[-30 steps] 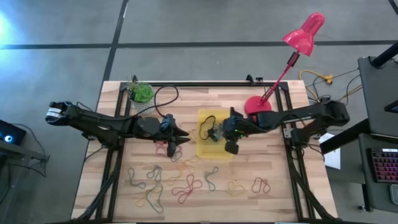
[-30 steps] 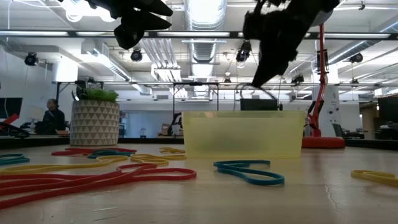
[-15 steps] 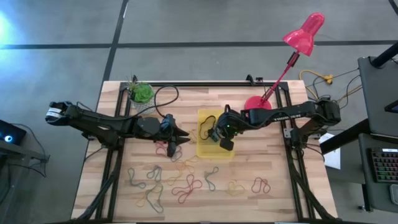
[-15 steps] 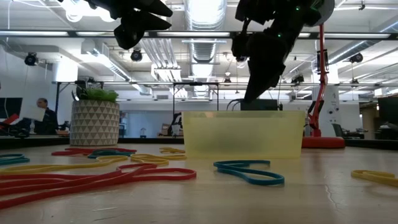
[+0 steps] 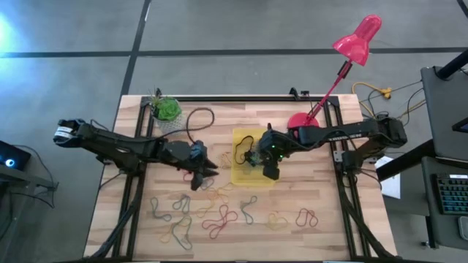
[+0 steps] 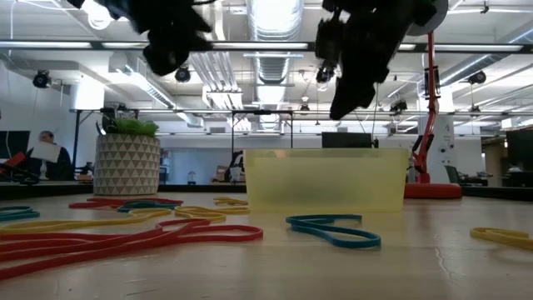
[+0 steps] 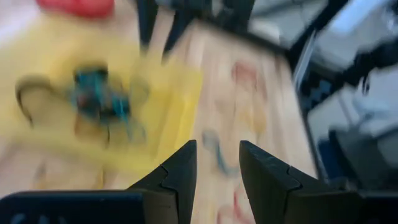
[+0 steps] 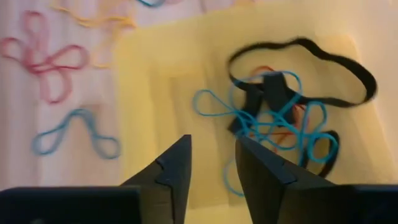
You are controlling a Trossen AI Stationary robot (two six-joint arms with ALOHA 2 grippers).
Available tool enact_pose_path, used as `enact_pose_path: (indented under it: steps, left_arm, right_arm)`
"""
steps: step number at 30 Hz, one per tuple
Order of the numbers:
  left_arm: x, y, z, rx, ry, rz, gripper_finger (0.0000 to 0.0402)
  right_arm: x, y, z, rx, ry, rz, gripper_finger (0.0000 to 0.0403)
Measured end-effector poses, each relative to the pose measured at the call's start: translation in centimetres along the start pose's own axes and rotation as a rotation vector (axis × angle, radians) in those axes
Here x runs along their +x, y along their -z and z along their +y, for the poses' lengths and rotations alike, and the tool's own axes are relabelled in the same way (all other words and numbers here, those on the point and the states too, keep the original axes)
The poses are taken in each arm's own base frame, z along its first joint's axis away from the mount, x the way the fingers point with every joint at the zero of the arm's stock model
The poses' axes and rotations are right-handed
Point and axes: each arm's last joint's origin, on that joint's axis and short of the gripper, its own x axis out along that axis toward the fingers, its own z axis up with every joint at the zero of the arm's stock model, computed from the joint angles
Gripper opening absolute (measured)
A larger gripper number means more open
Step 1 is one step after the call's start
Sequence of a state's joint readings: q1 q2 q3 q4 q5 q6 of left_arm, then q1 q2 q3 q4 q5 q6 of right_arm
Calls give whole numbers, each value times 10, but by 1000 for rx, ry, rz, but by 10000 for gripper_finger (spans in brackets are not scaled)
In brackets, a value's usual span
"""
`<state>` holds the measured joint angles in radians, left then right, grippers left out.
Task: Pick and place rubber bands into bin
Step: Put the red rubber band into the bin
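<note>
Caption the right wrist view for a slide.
Right gripper, fingers apart and empty, above the yellow bin holding blue and black rubber bands.

You see a wooden tabletop (image 5: 322, 226) carrying a yellow bin (image 5: 245, 175), scattered rubber bands (image 5: 219, 219), a potted plant (image 5: 165, 109) and a red lamp (image 5: 303, 123).

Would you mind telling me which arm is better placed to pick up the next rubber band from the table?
Left: the left gripper is open, empty, above loose rubber bands. The right gripper is over the bin.
</note>
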<state>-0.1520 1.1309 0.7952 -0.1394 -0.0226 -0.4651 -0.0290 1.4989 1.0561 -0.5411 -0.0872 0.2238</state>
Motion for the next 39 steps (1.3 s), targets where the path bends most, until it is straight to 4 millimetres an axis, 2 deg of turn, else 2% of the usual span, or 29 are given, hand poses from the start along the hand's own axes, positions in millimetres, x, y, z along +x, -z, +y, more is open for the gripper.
enact_pose_path:
  steps: [5,10,14,19,23,30,39]
  left_arm:
    - [-2,17,8,-33,-74,186,105]
    - [-4,26,13,-41,-119,270,105]
    - [-7,38,19,13,-164,376,105]
    - [-11,49,24,118,-200,512,105]
    - [-6,55,27,210,-197,577,105]
    - [24,79,38,257,-217,724,105]
    - [53,95,45,249,-232,777,105]
  right_arm:
    - [-29,2,15,-39,-46,-82,119]
    - [-60,10,27,-49,-97,-165,110]
    - [-82,22,35,-46,-140,-218,101]
    - [-99,40,41,-31,-180,-259,91]
    - [-105,54,43,-12,-170,-282,83]
    - [-105,71,44,37,-162,-282,78]
    - [-99,80,46,81,-153,-259,116]
